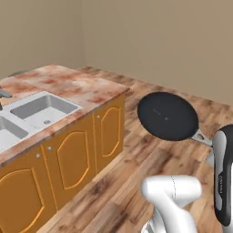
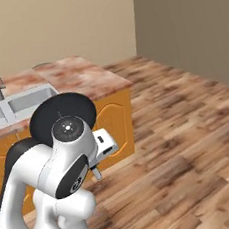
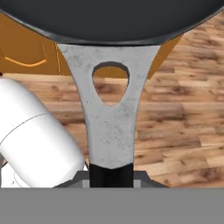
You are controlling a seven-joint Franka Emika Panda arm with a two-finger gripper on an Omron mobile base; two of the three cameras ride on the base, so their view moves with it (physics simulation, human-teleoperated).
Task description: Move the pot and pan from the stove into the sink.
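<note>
The pan [image 1: 167, 116] hangs out over the wood floor [image 1: 136, 182] — fingers [image 3: 111, 175] clamped on its grey handle — just beside the tabletop [image 1: 68, 86] with the sink [image 1: 41, 111].

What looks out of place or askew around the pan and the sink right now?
Nothing looks spilled or damaged. The pan hangs over the wood floor, off the counter's end and short of the sink, held by its handle in the shut gripper. That suits mid-carry.
</note>
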